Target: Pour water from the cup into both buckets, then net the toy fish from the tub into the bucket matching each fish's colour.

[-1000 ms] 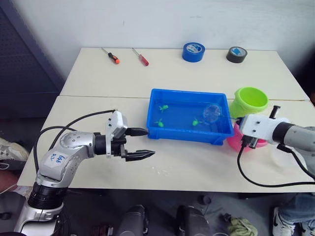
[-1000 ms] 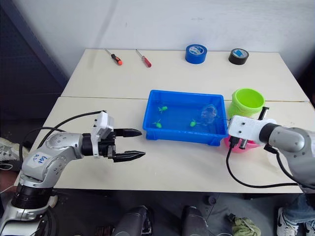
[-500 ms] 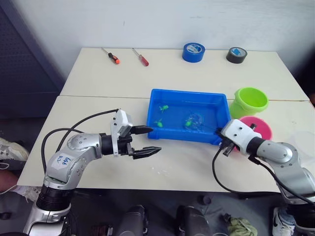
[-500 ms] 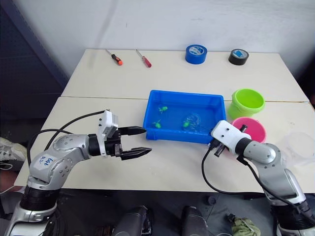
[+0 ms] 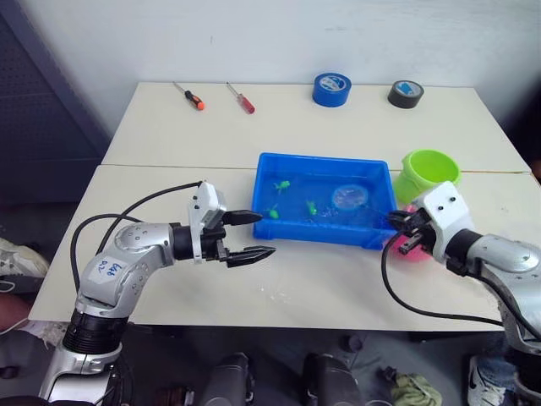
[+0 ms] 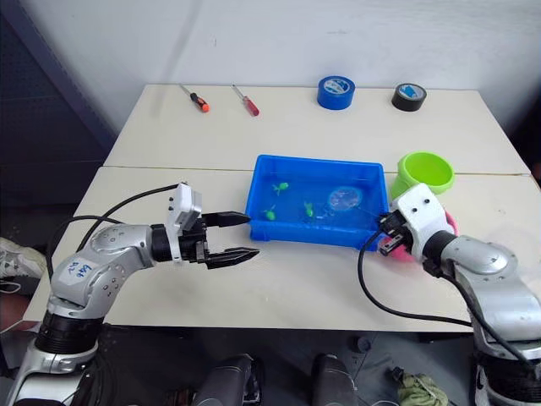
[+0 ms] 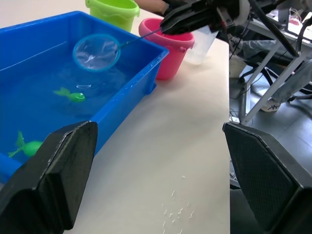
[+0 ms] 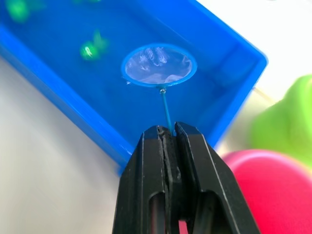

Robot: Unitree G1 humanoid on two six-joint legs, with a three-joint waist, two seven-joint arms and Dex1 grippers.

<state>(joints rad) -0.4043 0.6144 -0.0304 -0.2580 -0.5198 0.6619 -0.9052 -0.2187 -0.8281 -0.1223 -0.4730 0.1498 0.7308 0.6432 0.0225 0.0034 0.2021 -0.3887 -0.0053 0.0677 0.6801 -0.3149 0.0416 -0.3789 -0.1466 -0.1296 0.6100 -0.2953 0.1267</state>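
Blue plastic marks the tub (image 5: 325,203), which sits near the middle of our worktop (image 5: 169,127) with water in it and three green toy fish (image 5: 275,213) showing toward its left half. Our right claw (image 8: 168,134) has its fingers pressed together on the thin stick of the net (image 5: 347,198), and the blue-rimmed hoop hangs inside the tub's right half, its mesh looking empty; we cannot tell whether the hoop touches the water. Just to the right of the tub stand the two buckets, the lime green bucket (image 5: 429,170) farther back and the pink bucket (image 7: 170,46) nearer us, the pink one partly hidden behind our right wrist in the head views. Beside the pink bucket, in the left wrist view, we see the clear cup (image 7: 201,45) standing on the worktop. Our left claw (image 5: 250,234) hovers over the bare worktop just left of the tub's front left corner, its two black fingers spread apart and holding nothing. Along the far edge of the worktop lie an orange-handled screwdriver (image 5: 189,96), a red-handled screwdriver (image 5: 240,98), a blue tape roll (image 5: 332,89) and a black tape roll (image 5: 406,94), all well apart from the tub.
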